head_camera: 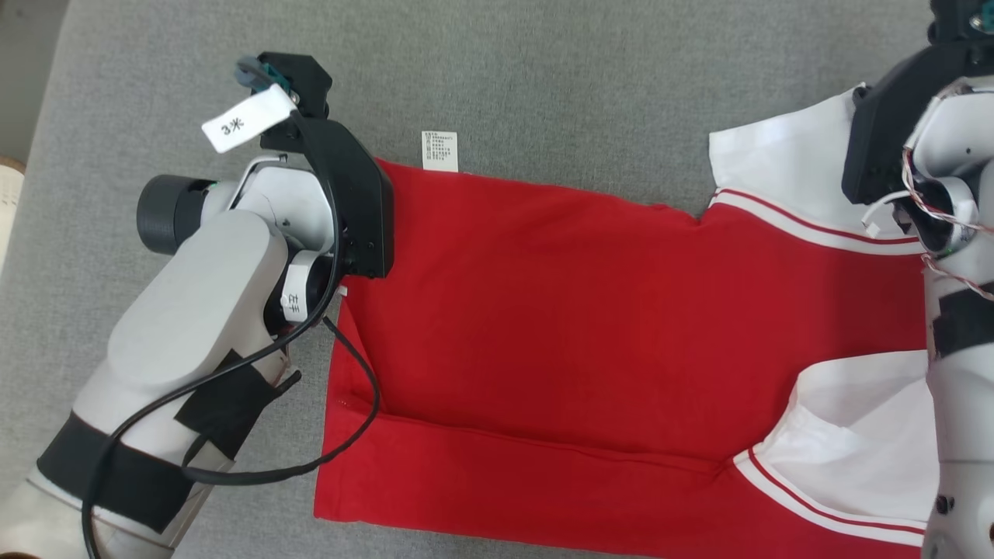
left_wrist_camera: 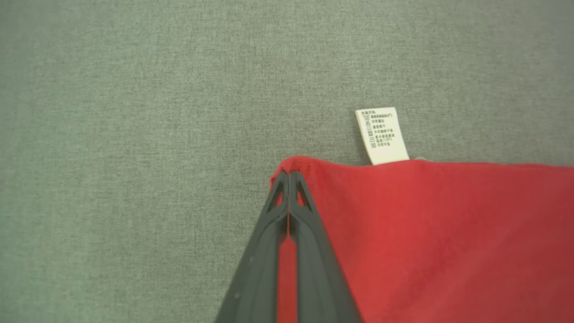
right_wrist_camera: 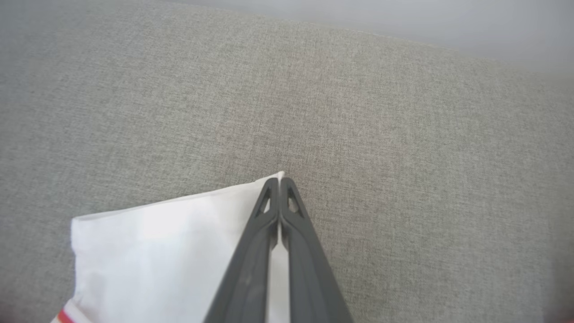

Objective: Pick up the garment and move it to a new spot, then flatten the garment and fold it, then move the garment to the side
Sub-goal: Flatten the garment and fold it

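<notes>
Garment [head_camera: 590,310] lies flat on the grey cloth [head_camera: 543,70], centre to right of head view, long axis left-right; left gripper [left_wrist_camera: 289,177] pinches its red hem corner upper left, right gripper [right_wrist_camera: 279,184] pinches the white sleeve [right_wrist_camera: 170,237] tip upper right, so the fold likely pulls toward frame bottom.

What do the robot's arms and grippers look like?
Both forearms are pale, rounded shells. The left forearm wears black tape bands, a loose black cable and a white paper tag with handwriting. The right forearm shows thin red-and-white wires. The left gripper and right gripper have long dark grey tapering fingers with triangular cut-outs at the tips.
</notes>
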Motion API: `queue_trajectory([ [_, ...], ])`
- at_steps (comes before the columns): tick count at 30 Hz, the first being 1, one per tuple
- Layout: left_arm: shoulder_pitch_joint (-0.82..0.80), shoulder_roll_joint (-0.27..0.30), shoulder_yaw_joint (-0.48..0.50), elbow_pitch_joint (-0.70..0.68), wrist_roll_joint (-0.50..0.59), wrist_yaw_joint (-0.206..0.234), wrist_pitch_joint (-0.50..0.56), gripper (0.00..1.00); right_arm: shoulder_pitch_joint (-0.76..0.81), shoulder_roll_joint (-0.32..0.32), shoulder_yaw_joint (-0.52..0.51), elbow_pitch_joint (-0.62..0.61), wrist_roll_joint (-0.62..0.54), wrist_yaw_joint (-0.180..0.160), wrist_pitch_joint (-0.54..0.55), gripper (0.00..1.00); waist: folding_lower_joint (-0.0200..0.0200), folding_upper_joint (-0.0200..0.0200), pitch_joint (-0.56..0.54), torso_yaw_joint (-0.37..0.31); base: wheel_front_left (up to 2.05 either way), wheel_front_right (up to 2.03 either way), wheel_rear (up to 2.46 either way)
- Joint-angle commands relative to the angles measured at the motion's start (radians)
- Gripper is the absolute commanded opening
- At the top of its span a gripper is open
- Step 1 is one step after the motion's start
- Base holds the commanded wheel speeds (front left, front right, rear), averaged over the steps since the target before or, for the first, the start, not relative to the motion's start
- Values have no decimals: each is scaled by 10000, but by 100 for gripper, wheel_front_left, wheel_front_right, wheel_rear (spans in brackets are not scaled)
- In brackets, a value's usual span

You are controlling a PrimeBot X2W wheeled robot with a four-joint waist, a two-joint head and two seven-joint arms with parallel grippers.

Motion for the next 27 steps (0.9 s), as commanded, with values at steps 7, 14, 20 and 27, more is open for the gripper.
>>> queue_trajectory([
  [7, 395, 265, -22, -352, 80, 61, -326, 0, 1146, -687, 459, -1670, 1157, 1, 537, 0, -1, -1, -591, -179, 0, 0, 0],
  [14, 922, 761, 41, -1172, 242, 298, -772, 0, 2621, -1206, 694, -3918, 2158, 1, 1441, 0, -1, -1, -921, -340, 0, 0, 0],
  [20, 1682, 1224, 89, -2197, 273, 586, -1199, 0, 4135, -1338, 348, -6143, 2759, 1, 2287, 0, -1, -1, -1055, -346, 0, 0, 0],
  [27, 2619, 1930, 70, -3146, 592, 816, -1946, 0, 5810, -1057, -221, -8177, 3358, 1, 3115, 0, -1, -1, -1239, -461, 0, 0, 0],
])
